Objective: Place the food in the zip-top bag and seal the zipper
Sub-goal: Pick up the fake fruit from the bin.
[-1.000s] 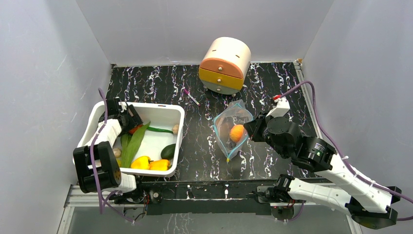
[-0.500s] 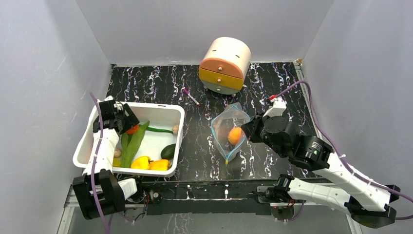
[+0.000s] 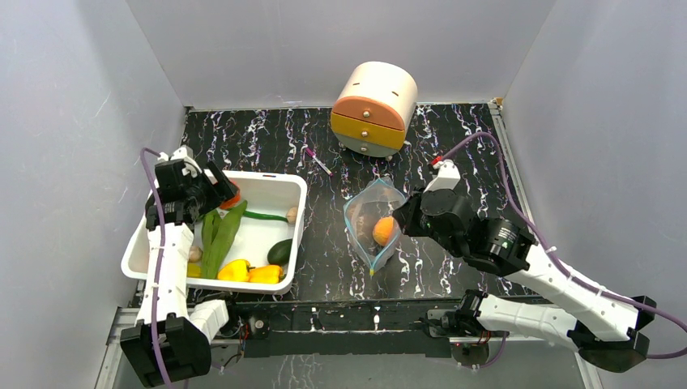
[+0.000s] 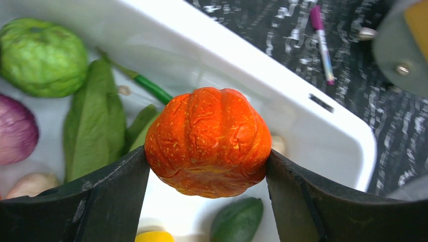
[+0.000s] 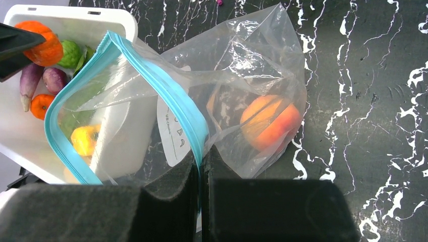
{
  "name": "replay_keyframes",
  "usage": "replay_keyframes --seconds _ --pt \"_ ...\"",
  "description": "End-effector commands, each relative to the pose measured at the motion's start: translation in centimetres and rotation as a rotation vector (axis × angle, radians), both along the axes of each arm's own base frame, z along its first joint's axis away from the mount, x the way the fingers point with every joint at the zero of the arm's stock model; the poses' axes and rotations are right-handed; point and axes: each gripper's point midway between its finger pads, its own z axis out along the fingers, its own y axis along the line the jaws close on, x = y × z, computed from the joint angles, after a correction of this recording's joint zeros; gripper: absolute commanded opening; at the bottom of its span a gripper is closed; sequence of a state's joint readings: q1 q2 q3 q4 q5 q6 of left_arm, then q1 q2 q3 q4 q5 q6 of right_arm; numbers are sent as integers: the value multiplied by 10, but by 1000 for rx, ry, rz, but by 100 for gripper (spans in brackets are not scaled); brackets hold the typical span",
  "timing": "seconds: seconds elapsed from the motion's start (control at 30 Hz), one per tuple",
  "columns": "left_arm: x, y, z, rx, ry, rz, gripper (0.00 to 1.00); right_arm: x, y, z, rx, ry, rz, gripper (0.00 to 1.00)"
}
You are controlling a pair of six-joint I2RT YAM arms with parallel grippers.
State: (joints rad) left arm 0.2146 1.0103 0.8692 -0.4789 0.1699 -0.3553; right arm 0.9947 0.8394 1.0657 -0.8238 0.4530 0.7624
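On the left, the left pincer point(image 4: 207, 169) stands wide and holds an orange ribbed pumpkin point(image 4: 204, 126) between its two black fingers point(image 4: 108, 194), which press on its two sides. Under this pincer is the white rectangular plastic tub point(image 4: 282, 96). In the tub, below and beside the held pumpkin, lie a long green leaf point(image 4: 93, 126), a round pale green fruit point(image 4: 43, 55) and a purple bulb point(image 4: 17, 128). Two yellow peppers point(image 3: 249, 271) lie at the tub's near wall. The soft clear zip-top bag point(image 3: 366, 212) is well apart from the left pincer, hanging above the dark marbled table point(image 3: 267, 138) beyond the tub's far side wall. The right pincer point(image 5: 202, 169) is closed tight on the bag's thin blue-green zipper strip point(image 5: 166, 96) and holds the rim up, so that the mouth gapes toward the tub. Inside the bag, just past this pincer's fingertips, rests a round orange fruit point(image 5: 270, 123). I judge the step in hand to be the carrying of the pumpkin from the tub to the bag. The next move calls for bringing it over the tub's wall and in line with the open mouth. It should be let go only when it is inside the rim, while the right pincer keeps the rim lifted. The opening looks rather narrow for this pumpkin, so the approach must be careful. Much food is in the tub and the zipper is not yet sealed.
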Motion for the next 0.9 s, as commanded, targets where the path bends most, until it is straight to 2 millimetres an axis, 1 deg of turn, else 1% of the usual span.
replay_keyframes --seconds 0.0,0.1,0.3,0.43,0.5,0.7,0.87 --pt "0 -39 40 -95 -106 -158 54 9 11 18 72 -41 -22 0" --pt "-3 -59 55 -154 -156 -241 53 11 17 18 86 -32 -19 0" --pt "-12 -98 73 -234 -190 -406 51 18 27 14 113 -17 -42 0" --pt "-19 -117 81 -280 -204 -485 50 23 33 11 130 -22 -56 0" --pt "-22 -124 89 -302 -228 -513 50 25 36 9 150 -12 -74 0" --pt "-42 -160 116 -427 -271 -668 49 34 52 4 162 -4 -75 0" --pt "-57 -180 135 -504 -323 -775 48 41 63 0 147 4 -74 0"
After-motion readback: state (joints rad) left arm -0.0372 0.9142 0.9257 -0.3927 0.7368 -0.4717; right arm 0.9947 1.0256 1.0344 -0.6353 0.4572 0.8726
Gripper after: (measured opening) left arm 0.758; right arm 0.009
